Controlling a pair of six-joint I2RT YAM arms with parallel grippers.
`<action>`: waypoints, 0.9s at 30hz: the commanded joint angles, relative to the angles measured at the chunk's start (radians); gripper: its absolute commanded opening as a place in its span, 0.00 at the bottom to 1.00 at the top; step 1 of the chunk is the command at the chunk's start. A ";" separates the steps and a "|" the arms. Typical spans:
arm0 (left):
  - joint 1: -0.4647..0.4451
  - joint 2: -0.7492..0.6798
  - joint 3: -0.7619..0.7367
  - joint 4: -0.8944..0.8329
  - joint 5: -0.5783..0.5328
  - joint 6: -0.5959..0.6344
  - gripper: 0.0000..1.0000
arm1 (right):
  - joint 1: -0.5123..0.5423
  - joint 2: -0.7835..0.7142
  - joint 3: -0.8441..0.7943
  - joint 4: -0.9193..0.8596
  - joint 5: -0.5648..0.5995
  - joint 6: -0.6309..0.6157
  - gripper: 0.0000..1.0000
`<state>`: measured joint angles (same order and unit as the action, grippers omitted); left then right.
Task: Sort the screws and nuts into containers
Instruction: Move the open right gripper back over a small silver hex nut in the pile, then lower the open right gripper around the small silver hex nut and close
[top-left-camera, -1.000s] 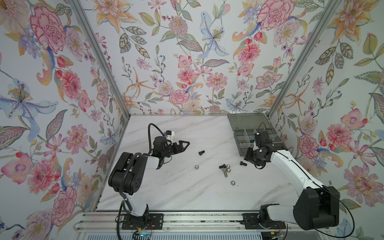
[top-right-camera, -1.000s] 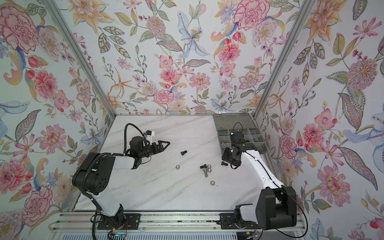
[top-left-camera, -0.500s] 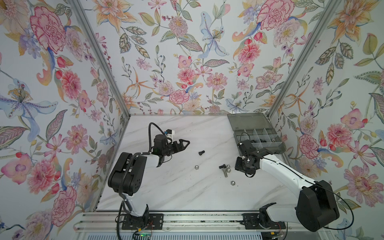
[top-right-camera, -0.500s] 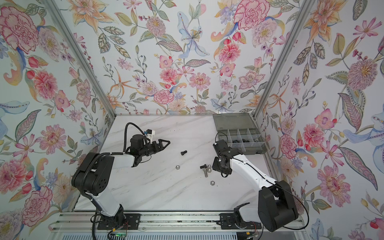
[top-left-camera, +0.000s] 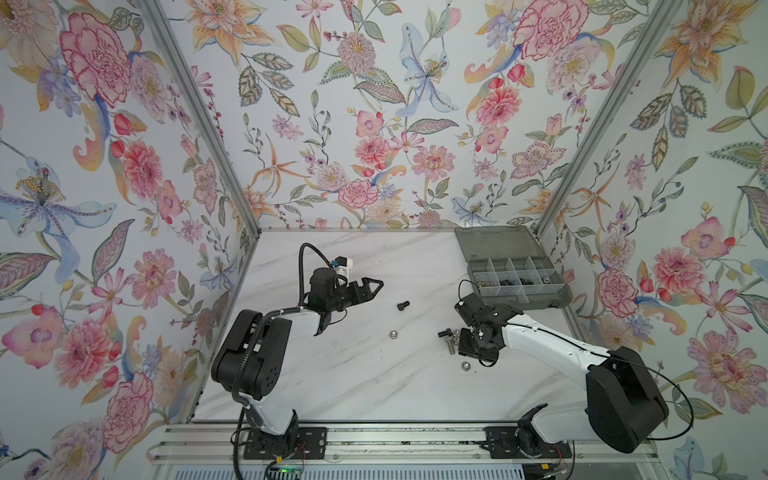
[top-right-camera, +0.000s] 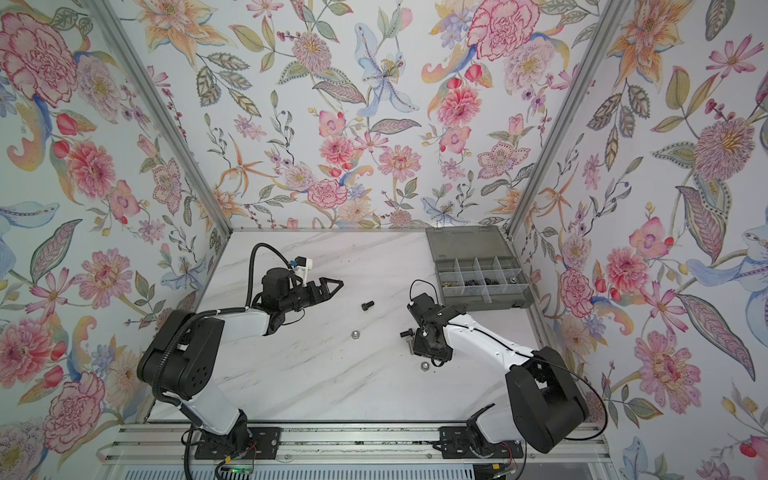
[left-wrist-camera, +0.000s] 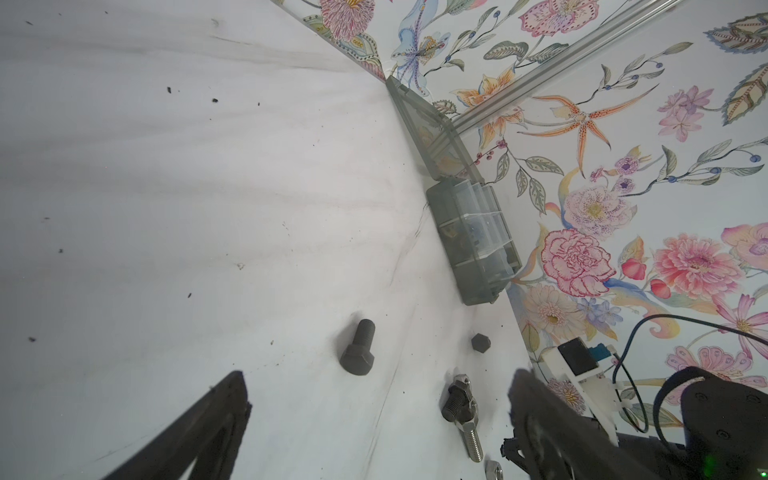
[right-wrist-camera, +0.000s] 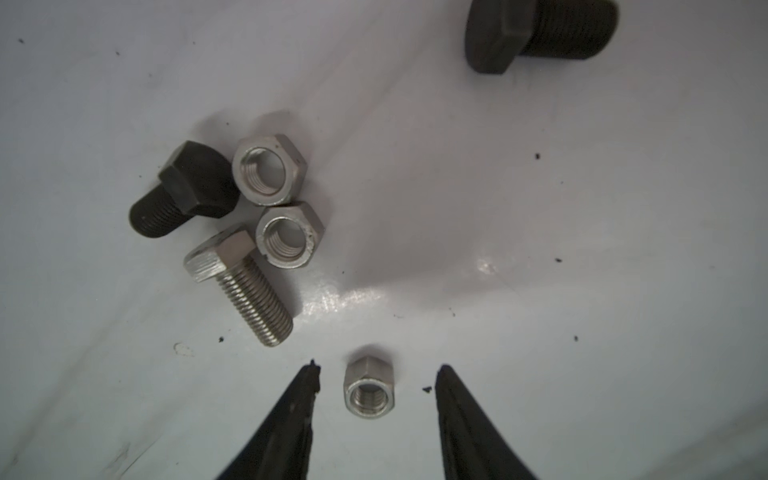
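two pairs open, left fingers (left-wrist-camera: 199, 436) spread, right fingers (right-wrist-camera: 286, 436) straddling silver nut (right-wrist-camera: 369, 388), seemingly not touching

Room both sides of lone nut (right-wrist-camera: 369, 388); silver bolt (right-wrist-camera: 245, 286) near, not touching.

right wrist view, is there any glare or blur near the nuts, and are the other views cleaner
Right wrist view: two bright glare patches on the table near the silver bolt; the silver nut between the fingertips is sharp, the black bolt cut by the frame softer. Left wrist view: even light, no glare, fingers dark and blurred. Both top views: even light, soft shadows, no glare.
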<state>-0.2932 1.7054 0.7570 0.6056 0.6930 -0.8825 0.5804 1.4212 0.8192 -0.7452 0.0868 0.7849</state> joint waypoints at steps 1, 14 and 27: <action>-0.009 -0.023 -0.020 0.005 -0.023 0.015 0.99 | 0.017 0.036 -0.027 0.022 -0.005 0.041 0.49; -0.009 -0.015 -0.035 -0.002 -0.030 0.039 0.99 | 0.050 0.106 -0.053 0.070 -0.045 0.073 0.49; -0.008 -0.012 -0.062 0.023 -0.027 0.032 0.99 | 0.059 0.071 -0.082 0.069 -0.064 0.088 0.49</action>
<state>-0.2939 1.7050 0.7044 0.6041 0.6731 -0.8604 0.6292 1.4918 0.7719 -0.6636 0.0601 0.8536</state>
